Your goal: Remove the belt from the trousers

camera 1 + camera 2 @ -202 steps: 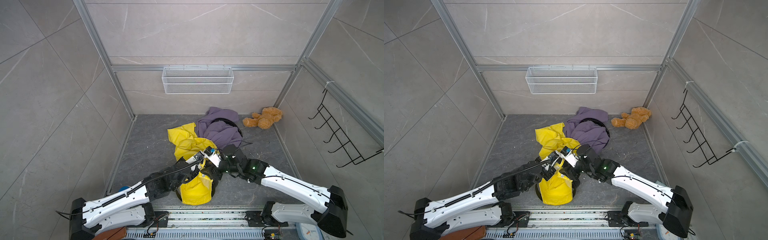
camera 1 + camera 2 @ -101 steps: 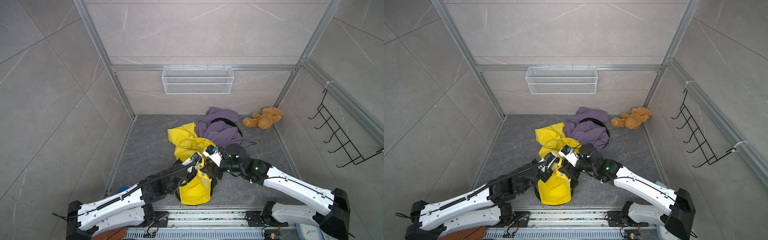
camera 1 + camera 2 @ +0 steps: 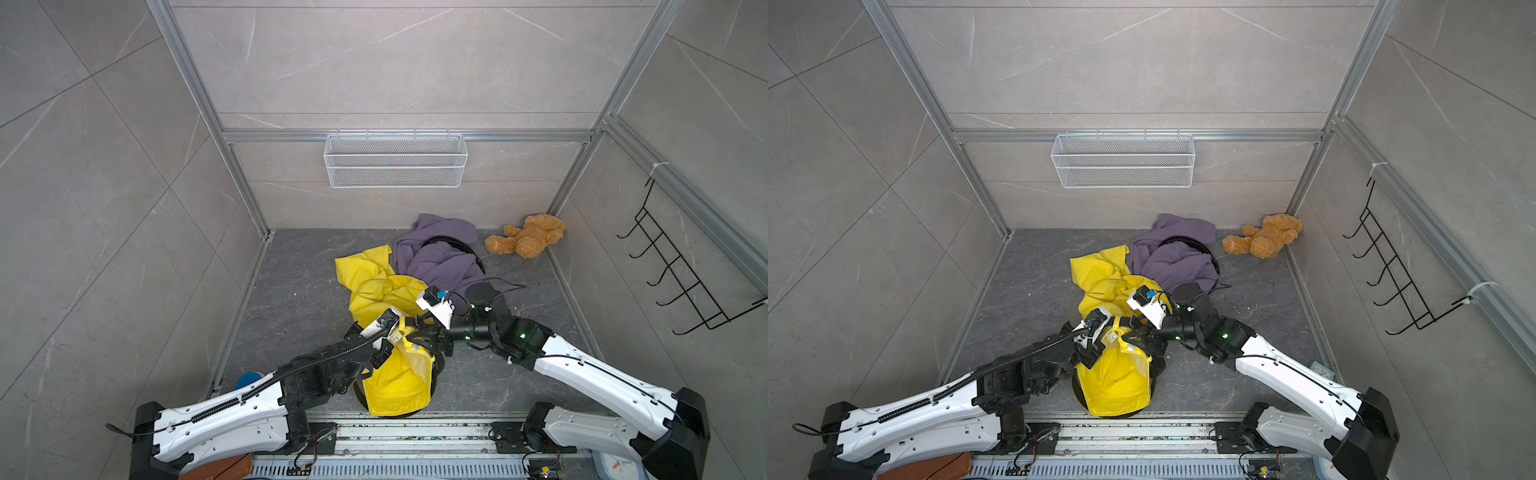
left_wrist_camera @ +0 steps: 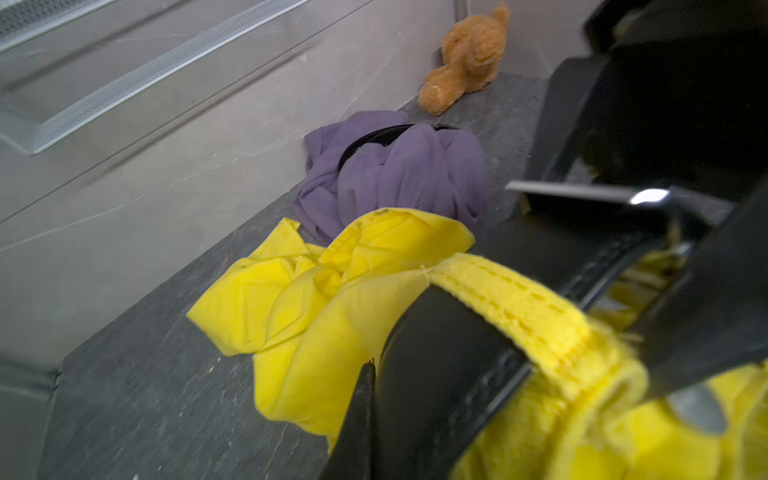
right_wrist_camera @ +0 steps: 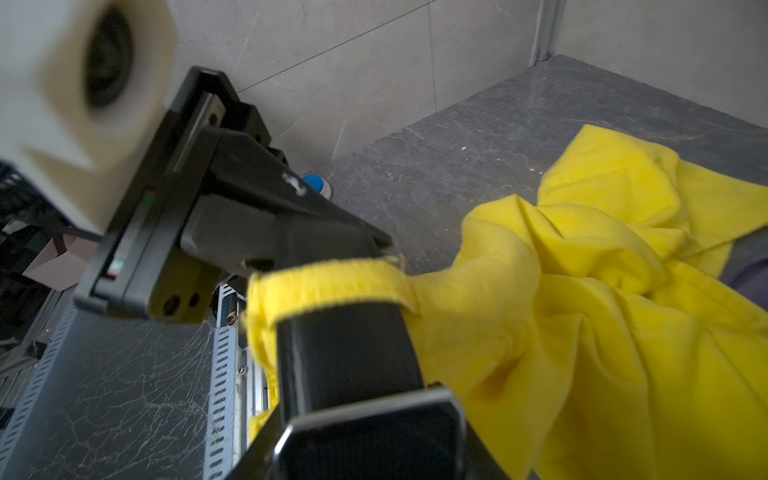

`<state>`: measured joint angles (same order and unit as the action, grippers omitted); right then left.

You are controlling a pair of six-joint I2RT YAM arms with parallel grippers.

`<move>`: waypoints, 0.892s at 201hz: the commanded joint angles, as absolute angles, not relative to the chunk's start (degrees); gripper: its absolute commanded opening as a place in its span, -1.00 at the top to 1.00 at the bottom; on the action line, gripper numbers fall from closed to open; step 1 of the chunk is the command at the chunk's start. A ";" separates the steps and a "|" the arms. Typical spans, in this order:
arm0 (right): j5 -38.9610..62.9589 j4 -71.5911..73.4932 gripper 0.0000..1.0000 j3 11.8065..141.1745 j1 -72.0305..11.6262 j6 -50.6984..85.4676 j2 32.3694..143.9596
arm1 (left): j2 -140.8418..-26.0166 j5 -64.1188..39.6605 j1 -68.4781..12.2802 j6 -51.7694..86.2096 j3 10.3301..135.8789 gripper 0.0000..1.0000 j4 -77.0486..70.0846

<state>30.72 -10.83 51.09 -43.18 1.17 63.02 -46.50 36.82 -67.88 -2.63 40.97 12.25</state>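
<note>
Yellow trousers point(image 3: 395, 374) point(image 3: 1113, 382) lie bunched at the front middle of the floor, waist end raised between my arms. A black belt point(image 4: 449, 374) point(image 5: 345, 353) runs under a yellow belt loop point(image 4: 519, 299) point(image 5: 328, 278). My left gripper point(image 3: 399, 332) point(image 5: 382, 245) is shut on the belt right at that loop. My right gripper point(image 3: 422, 334) point(image 3: 1136, 332) is shut on the belt at its metal buckle point(image 5: 374, 432) point(image 4: 602, 195), just past the loop. The two grippers are almost touching.
A purple garment point(image 3: 436, 257) with another black belt lies behind the trousers. A teddy bear point(image 3: 525, 241) sits in the back right corner. A wire basket point(image 3: 395, 166) hangs on the back wall and a hook rack point(image 3: 681, 282) on the right wall. A blue object point(image 3: 247, 380) lies front left.
Both grips have held. The right gripper has risen a little with the buckle, and the left gripper has shifted slightly left with the belt.
</note>
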 commanded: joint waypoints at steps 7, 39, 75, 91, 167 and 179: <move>28.27 -15.44 1.00 50.74 -37.71 3.61 60.07 | -41.68 49.29 -66.62 1.49 40.62 1.00 13.77; 28.30 -18.13 1.00 51.35 -36.06 2.34 59.58 | -40.32 52.01 -66.62 3.04 39.27 1.00 15.46; 27.36 -19.60 1.00 51.27 -33.99 2.22 59.02 | -37.33 58.15 -66.53 6.18 38.65 1.00 16.42; 26.94 -19.66 1.00 51.23 -32.94 2.51 58.89 | -36.77 60.85 -66.31 7.58 39.06 1.00 17.71; 27.45 -19.51 1.00 52.01 -27.42 3.98 59.32 | -35.85 60.07 -54.78 13.61 42.01 1.00 24.15; 27.93 -19.60 1.00 52.25 -26.74 4.04 59.33 | -35.94 58.32 -52.78 14.10 41.97 1.00 24.25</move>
<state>34.13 -15.62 50.98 -30.61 2.11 61.14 -38.70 47.55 -58.28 8.82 38.96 20.38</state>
